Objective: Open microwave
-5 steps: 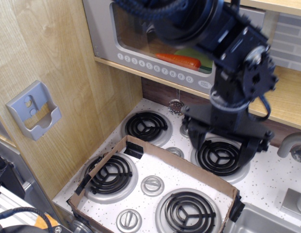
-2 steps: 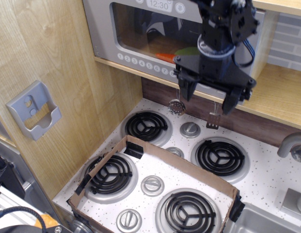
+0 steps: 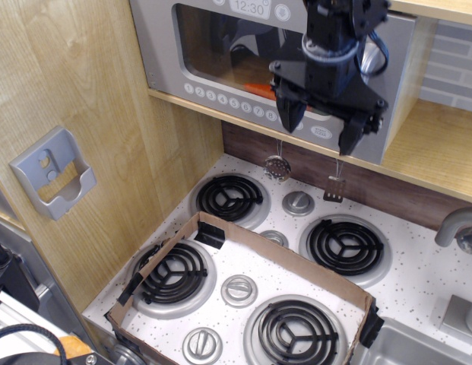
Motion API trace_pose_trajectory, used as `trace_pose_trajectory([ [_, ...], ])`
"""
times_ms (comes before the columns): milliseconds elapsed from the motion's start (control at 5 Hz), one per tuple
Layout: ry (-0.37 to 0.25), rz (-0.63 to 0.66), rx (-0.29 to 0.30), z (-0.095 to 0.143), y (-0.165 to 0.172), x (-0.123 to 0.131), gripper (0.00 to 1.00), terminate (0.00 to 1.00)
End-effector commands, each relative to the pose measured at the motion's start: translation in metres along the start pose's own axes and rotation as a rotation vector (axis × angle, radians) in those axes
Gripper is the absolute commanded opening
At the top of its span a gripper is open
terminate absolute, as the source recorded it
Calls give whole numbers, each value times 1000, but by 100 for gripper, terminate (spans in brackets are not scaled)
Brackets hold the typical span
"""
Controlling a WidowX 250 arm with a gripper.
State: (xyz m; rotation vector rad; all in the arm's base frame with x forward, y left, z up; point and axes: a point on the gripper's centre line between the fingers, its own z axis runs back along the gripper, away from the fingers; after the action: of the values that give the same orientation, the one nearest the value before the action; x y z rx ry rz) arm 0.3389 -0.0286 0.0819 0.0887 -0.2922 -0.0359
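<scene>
- One microwave (image 3: 220,53) sits on a wooden shelf (image 3: 433,152) above the stove (image 3: 243,274), its long axis running sideways along the shelf and its windowed door facing out toward the camera, closed.
- Its top edge is cut off by the frame, so only the lower part of the clock display (image 3: 248,7) shows, reading 12:30.
- Under the window runs a row of round white buttons (image 3: 228,100).
- Black gripper (image 3: 321,123) hangs in front of the microwave's right part, fingers spread wide apart and pointing down, nothing between them.
- Arm and gripper hide the microwave's handle area; contact with the door cannot be told.
- Something orange shows through the window, partly hidden by the gripper.
- Below the microwave, two small utensils (image 3: 277,166) hang against the dark back panel.
</scene>
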Motion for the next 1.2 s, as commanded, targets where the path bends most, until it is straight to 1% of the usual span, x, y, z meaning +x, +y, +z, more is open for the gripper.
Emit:
trace_pose_trajectory([
  [0,-51,-28,10,18,6,34,100,0],
  [200,-78,-43,8,26,4,43,100,0],
  [400,-106,-46,-23,29,-3,47,100,0],
  [600,-108,-39,-13,32,-10,49,100,0],
  [800,-116,-34,-12,34,-10,51,0,0],
  [1000,-109,-21,3,35,-16,47,0,0],
])
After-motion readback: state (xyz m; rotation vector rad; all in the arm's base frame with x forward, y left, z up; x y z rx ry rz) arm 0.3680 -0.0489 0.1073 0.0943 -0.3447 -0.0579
